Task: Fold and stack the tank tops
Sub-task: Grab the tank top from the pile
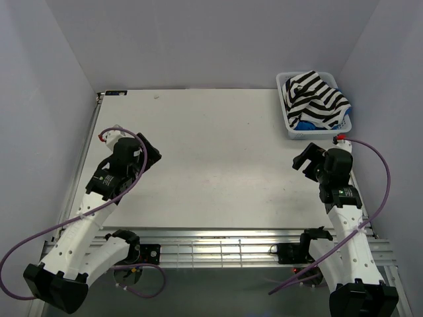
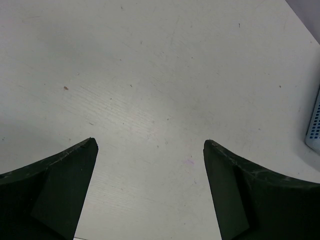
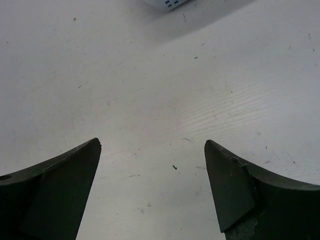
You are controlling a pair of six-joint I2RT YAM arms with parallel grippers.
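In the far right corner of the table (image 1: 218, 158), the white lattice basket (image 1: 291, 129) holds the tank tops, well apart from both of my grippers. The black-and-white striped top (image 1: 314, 98) lies uppermost, bunched into a heap that fills most of the basket and spills a little over its right rim. The heap is slightly longer from the basket's far left to its near right, but it is too crumpled for me to tell which end is neck and which is hem. Its broad stripes bend with the folds, mostly slanting across the heap. A bright blue top (image 1: 305, 125) peeks out under it at the basket's near edge; little of it shows, so I cannot tell its direction. I cannot make out a third top for certain. My left gripper (image 2: 150, 145) hangs over bare tabletop on the left side with its fingers spread wide and nothing between them. My right gripper (image 3: 152, 142) is likewise spread wide over bare table, just short of the basket's near edge.
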